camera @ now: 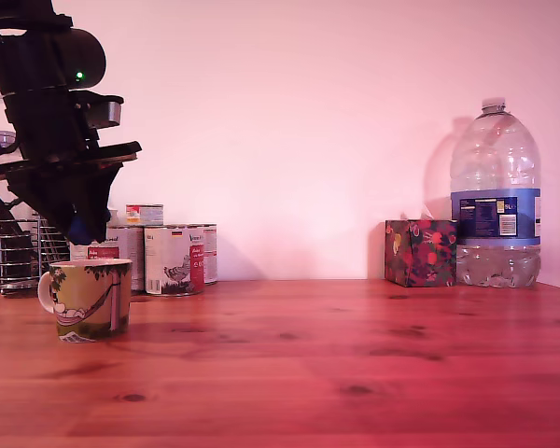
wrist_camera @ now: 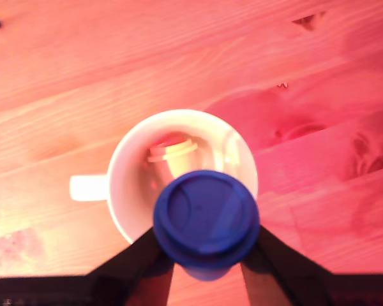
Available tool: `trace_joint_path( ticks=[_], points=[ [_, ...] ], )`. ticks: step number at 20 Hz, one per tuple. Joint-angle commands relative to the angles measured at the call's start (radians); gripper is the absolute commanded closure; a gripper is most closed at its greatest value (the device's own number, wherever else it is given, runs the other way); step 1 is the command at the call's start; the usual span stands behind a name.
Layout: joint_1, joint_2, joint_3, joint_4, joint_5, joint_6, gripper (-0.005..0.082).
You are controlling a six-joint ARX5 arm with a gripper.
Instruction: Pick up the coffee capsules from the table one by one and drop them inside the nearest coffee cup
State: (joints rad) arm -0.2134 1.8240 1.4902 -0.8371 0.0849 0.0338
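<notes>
Blue capsule [wrist_camera: 206,220] is gripped in the hand [wrist_camera: 207,255] directly above the coffee cup [camera: 91,299], which holds a cream capsule [wrist_camera: 173,155] near the counter's [camera: 355,373] rear left corner in the exterior view.

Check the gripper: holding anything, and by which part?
Yes: a blue coffee capsule, gripped by its sides between the jaws, flat face toward the wrist camera, above the coffee cup, which already holds a pale capsule.

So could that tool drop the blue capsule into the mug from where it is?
Probably yes. The tool holds the blue capsule right above the mug, whose open mouth has nothing covering it; one pale capsule already lies inside.
</notes>
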Motion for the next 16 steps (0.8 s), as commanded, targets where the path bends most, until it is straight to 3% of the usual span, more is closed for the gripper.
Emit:
trace_joint_path(
  ticks=[1, 10, 11, 12, 13, 14, 16],
  points=[
    [0.002, 0.034, -0.002, 0.000, 0.000, 0.005, 0.0573],
    [0.005, 0.034, -0.002, 0.005, -0.035, 0.020, 0.0565],
    [0.007, 0.034, -0.002, 0.016, -0.034, 0.024, 0.0517],
    [0.007, 0.034, -0.002, 0.028, -0.035, 0.031, 0.0367],
    [0.009, 0.034, -0.002, 0.043, -0.040, 0.031, 0.0161],
    [0.009, 0.034, -0.002, 0.053, -0.044, 0.026, 0.0032],
    [0.009, 0.034, -0.002, 0.061, -0.044, 0.027, -0.0014]
  ],
)
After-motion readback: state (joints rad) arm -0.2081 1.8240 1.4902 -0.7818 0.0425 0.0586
